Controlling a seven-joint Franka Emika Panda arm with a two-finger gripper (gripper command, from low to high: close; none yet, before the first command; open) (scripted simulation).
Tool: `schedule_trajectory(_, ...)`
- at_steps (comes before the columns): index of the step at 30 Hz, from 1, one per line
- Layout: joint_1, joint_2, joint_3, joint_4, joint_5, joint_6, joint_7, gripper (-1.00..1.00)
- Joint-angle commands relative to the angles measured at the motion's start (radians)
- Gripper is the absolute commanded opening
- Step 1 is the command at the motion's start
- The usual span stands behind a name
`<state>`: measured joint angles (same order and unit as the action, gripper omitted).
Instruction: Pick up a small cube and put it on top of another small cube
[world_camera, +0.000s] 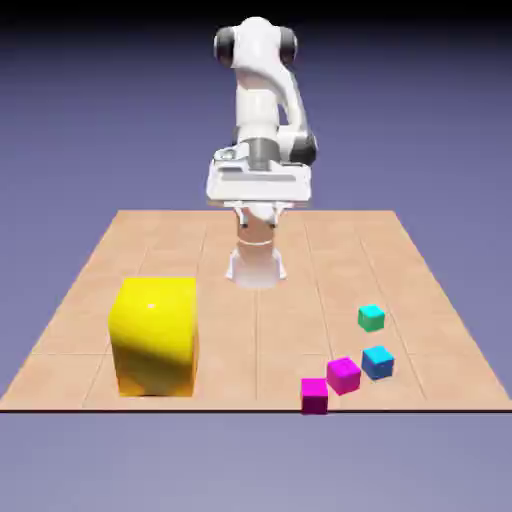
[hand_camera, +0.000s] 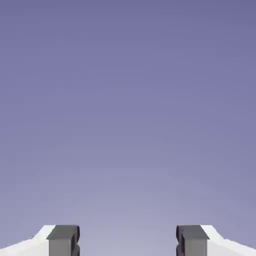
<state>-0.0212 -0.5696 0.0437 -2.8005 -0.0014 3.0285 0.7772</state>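
Two small magenta cubes lie near the table's front edge at the exterior view's right: one (world_camera: 343, 375) and, just in front of it to the left, the other (world_camera: 314, 394), close together with corners almost meeting. My gripper (world_camera: 258, 188) hangs high above the table's far middle, well away from both cubes. In the hand view the gripper (hand_camera: 128, 240) is open: its grey fingertips (hand_camera: 64, 239) stand wide apart with only the blue-violet backdrop between them. No cube shows in the hand view.
A big yellow block (world_camera: 155, 335) stands at the front left of the tan tiled table (world_camera: 260, 340). A small blue cube (world_camera: 377, 361) sits just right of the magenta pair, and a small teal cube (world_camera: 371, 318) lies behind it.
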Motion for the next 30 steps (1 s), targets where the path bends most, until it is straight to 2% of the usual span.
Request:
schedule_trajectory(1, -0.028, 0.0, 0.036, 0.008, -0.001, -0.007, 0.03, 0.0)
schedule_trajectory(30, -0.826, 0.009, 1.087, 0.237, -0.035, -0.212, 0.9, 0.0)
